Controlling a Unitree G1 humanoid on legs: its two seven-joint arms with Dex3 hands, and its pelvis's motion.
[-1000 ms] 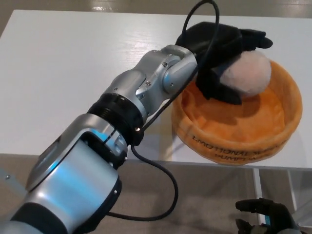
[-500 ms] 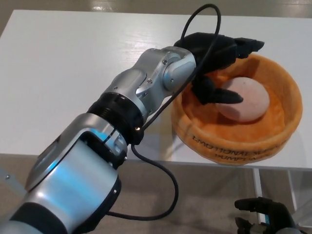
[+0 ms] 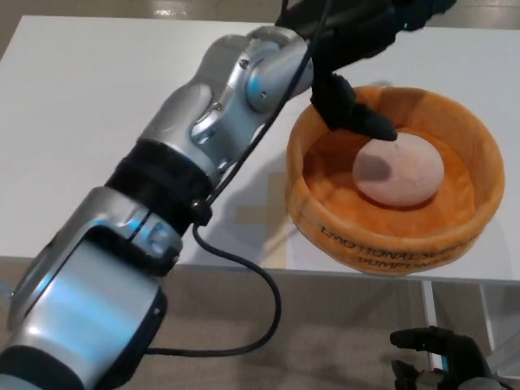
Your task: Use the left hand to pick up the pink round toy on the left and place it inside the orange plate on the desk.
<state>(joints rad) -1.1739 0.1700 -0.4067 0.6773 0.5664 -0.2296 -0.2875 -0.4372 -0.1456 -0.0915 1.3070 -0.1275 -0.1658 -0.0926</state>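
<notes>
Resting inside the orange plate (image 3: 475, 175), the pink round toy (image 3: 399, 169) is seen released; the left hand (image 3: 357, 41), fingers spread and empty, is held just above-left, nearer than the right hand (image 3: 443, 361).

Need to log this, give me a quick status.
Left hand open, above plate. Pink toy resting inside orange plate. Right hand low, idle. Nothing obstructing.
</notes>
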